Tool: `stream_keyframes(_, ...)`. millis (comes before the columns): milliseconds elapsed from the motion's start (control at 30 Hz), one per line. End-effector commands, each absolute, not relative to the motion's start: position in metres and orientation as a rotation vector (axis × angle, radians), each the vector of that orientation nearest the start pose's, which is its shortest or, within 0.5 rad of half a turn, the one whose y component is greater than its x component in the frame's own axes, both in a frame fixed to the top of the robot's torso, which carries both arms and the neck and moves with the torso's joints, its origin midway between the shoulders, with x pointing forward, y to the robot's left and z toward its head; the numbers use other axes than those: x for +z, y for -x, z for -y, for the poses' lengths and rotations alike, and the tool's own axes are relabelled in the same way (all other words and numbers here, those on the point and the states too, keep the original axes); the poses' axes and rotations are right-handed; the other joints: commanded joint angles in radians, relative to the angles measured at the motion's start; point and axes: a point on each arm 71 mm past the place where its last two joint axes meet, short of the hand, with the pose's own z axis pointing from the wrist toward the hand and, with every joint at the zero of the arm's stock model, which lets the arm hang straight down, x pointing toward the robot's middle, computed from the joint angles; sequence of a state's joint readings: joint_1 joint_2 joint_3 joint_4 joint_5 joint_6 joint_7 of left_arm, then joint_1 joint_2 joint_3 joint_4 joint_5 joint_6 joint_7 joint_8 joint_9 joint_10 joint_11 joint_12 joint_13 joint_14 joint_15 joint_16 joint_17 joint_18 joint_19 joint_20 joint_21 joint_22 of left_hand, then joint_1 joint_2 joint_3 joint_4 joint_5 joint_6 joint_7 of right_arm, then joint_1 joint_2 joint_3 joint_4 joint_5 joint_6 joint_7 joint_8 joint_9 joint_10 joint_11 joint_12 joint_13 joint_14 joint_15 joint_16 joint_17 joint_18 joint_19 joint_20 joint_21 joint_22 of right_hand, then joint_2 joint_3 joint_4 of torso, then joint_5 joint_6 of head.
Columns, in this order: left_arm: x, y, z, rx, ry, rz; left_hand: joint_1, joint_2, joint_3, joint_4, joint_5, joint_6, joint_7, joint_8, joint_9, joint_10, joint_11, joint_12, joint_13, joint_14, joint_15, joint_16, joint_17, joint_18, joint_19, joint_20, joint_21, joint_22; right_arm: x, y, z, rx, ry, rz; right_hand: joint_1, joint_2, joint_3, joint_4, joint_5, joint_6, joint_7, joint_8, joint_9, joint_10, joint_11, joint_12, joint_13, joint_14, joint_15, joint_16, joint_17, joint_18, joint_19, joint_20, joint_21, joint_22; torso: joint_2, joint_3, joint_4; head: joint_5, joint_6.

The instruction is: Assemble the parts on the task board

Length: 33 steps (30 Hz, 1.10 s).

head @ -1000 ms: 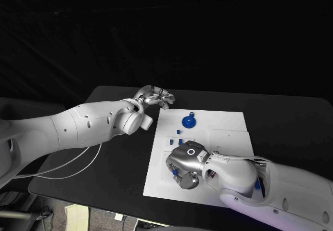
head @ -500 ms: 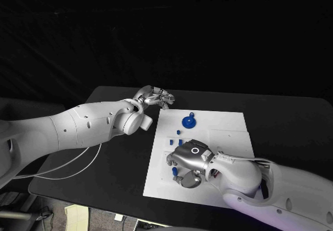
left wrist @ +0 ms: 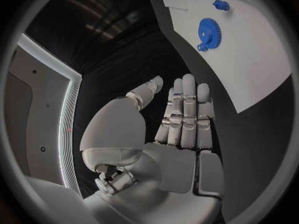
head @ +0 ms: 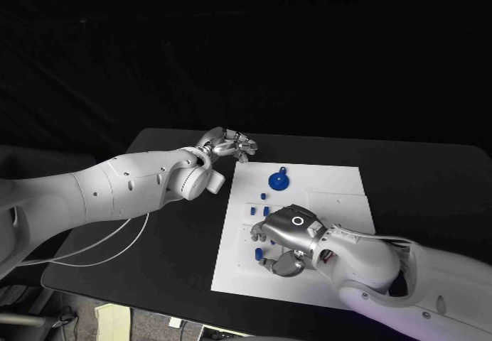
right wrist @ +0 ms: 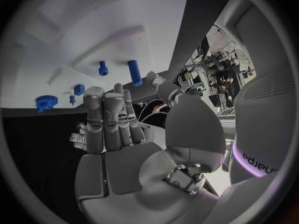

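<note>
The white task board lies in the middle of the black table. A blue gear sits near its far left part, with a small blue piece just below it and two small blue pegs nearer me. My right hand hovers over the board's near left part with its fingers apart and nothing in them; another blue piece lies beside its fingers. My left hand hangs off the board's far left corner, flat and holding nothing. The gear lies beyond its fingertips. Two pegs lie beyond the right hand's fingers.
The black table stretches wide to the right of the board. A white cable loops over the table's left side beneath my left arm. The board's right half carries raised white blocks.
My right hand has shifted a little to the right, leaving the blue piece by its fingers more exposed. The left hand has stayed put.
</note>
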State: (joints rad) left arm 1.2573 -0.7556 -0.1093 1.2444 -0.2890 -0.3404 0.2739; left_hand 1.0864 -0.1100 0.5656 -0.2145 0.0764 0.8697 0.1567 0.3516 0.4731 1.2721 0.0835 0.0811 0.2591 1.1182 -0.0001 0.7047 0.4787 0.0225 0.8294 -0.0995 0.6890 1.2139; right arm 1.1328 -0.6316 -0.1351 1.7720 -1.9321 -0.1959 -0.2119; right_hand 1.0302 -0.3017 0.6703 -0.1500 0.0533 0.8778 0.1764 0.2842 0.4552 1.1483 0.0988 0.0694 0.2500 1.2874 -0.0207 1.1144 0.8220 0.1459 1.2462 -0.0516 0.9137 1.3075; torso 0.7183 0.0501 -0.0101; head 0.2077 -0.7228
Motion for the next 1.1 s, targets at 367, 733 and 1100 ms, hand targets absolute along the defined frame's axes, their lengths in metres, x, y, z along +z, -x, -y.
stream_keyframes(367,-0.190,-0.540,-0.254,-1.180,0.875,-1.506,-0.001,0.010,0.002,-0.006,0.004,-0.008,0.000,0.004,-0.001,0.003,0.002,-0.005,-0.001,0.007,-0.002,-0.006,0.002,0.021,0.009,-0.001,-0.006,0.002,-0.170,-0.417,0.099,0.956,0.377,-1.660,-0.071,0.019,-0.085,0.033,0.062,0.015,-0.016,0.015,0.001,0.138,-0.044,0.085,0.040,0.009,-0.036,0.009,0.002,0.116,0.008,-0.010,0.005,0.019,-0.001,0.0000,-0.0039,-0.037,0.046)
stream_keyframes(733,-0.194,-0.540,-0.251,-1.190,0.907,-1.510,-0.005,0.010,0.000,-0.004,0.004,-0.008,0.001,0.005,-0.002,0.004,0.002,-0.005,-0.001,0.008,-0.002,-0.008,0.006,0.020,0.009,0.000,-0.007,0.003,-0.168,-0.466,0.180,0.739,0.050,-1.970,-0.042,0.040,-0.125,0.087,0.081,0.046,-0.068,0.032,0.032,0.083,-0.104,0.680,0.633,0.022,-0.088,0.060,0.045,0.116,0.019,-0.025,0.045,0.025,-0.017,-0.0017,-0.0185,-0.090,0.076)
stream_keyframes(1100,-0.196,-0.537,-0.251,-1.194,0.909,-1.517,-0.008,0.008,-0.002,-0.004,0.004,-0.008,0.000,0.006,-0.002,0.003,0.002,-0.005,-0.001,0.009,-0.002,-0.010,0.008,0.020,0.010,0.000,-0.007,0.004,-0.195,-0.451,0.220,0.563,-0.156,-2.328,-0.080,0.140,-0.138,0.118,0.115,0.071,-0.079,0.056,0.098,0.017,-0.112,0.941,0.870,0.008,-0.102,0.131,0.133,0.116,0.004,-0.035,0.111,0.024,-0.034,0.0054,-0.0250,-0.132,0.071)
